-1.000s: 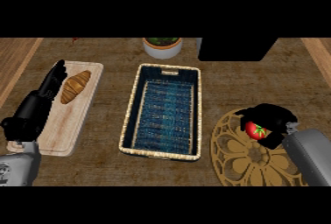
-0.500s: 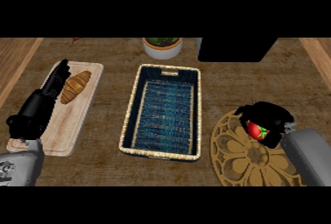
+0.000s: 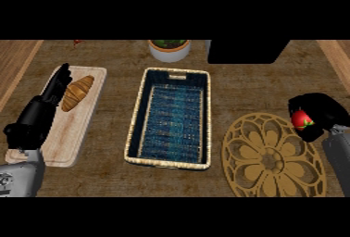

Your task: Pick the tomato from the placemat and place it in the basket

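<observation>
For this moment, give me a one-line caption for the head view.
Right hand holds the tomato beside the placemat, basket awaiting.

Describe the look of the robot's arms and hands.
Both forearms are grey and smooth, entering from the lower edge. Each ends in a black robot hand: the left robot hand looks long and slim, the right robot hand rounded and bulky. No cables show.

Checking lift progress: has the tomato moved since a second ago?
Yes. The tomato, held in the right hand, has shifted right, off the placemat toward its right edge, away from the basket.
</observation>
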{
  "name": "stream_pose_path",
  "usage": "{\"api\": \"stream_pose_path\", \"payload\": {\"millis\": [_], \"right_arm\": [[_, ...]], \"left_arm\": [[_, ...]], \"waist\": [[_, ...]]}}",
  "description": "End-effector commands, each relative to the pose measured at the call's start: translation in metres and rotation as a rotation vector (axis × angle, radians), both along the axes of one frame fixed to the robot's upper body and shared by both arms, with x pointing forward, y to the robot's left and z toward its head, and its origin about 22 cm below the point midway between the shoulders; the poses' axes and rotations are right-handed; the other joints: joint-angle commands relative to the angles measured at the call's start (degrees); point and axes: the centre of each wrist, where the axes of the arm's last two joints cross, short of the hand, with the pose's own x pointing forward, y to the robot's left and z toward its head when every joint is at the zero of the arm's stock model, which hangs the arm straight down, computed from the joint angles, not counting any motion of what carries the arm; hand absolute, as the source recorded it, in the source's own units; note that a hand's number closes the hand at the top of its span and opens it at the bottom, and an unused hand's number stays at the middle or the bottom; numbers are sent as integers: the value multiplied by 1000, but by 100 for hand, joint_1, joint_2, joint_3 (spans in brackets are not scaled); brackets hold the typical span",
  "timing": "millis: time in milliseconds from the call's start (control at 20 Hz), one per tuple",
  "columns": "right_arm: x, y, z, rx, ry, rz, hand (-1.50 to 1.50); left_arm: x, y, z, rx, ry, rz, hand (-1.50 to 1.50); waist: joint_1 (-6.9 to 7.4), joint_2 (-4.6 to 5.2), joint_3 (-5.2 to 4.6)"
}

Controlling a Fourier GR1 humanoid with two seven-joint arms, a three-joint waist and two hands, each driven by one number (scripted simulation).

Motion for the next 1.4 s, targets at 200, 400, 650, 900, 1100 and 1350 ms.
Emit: {"api": "stream_pose_path", "payload": {"millis": [200,400,650,900,1100,1350], "right_arm": [[1,-6,64,267,-440,-137,150],[13,19,116,596,-581,-27,150],[1,47,194,762,-656,93,150],[-18,85,267,787,-625,172,150],[-20,129,303,856,-544,206,150],[-25,180,327,814,-462,201,150]], "left_arm": [[-3,3,-8,4,6,19,0],[-2,13,2,5,-5,31,0],[-4,5,-1,18,12,19,0],[-1,12,-1,5,14,9,0],[5,2,5,-10,2,-8,0],[5,-7,-2,3,3,-12,0]], "waist": [[-145,-46,2],[-114,-79,0],[-84,-68,-5],[-13,-40,-9],[41,-24,-7],[76,0,-3]]}}
